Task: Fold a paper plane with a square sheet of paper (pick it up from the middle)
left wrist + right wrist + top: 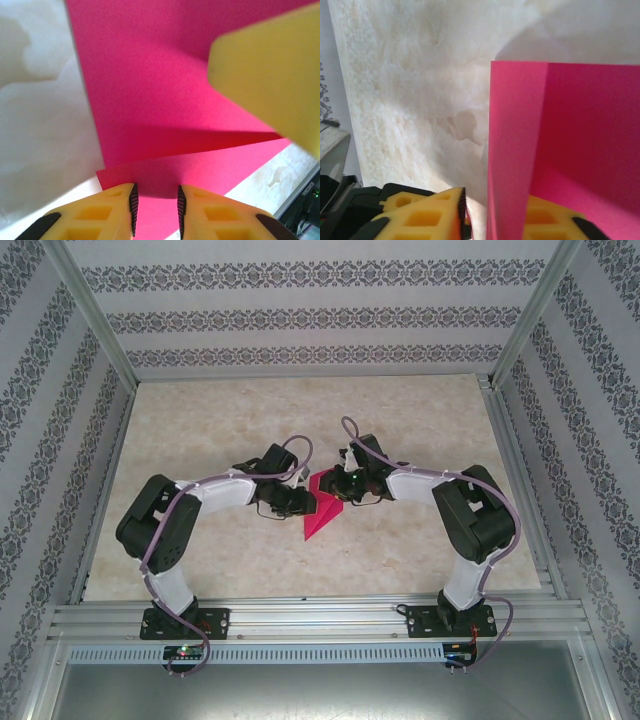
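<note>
The magenta-pink sheet of paper [322, 512] sits mid-table, folded into a pointed wedge with one flap raised. My left gripper [303, 502] is at its left side and my right gripper [345, 490] at its upper right. In the left wrist view the left gripper [156, 210] is open, with the paper [150, 90] stretching away between and beyond its pads. A yellow finger [265, 75] of the right gripper crosses that view's top right. In the right wrist view the right gripper [497, 200] straddles an upright paper flap [512, 140]. A gap shows between its left pad [462, 205] and the paper.
The pale marbled tabletop [200, 430] lies bare around the paper. Aluminium rails [300, 618] frame the near edge and both sides, and patterned walls enclose the cell.
</note>
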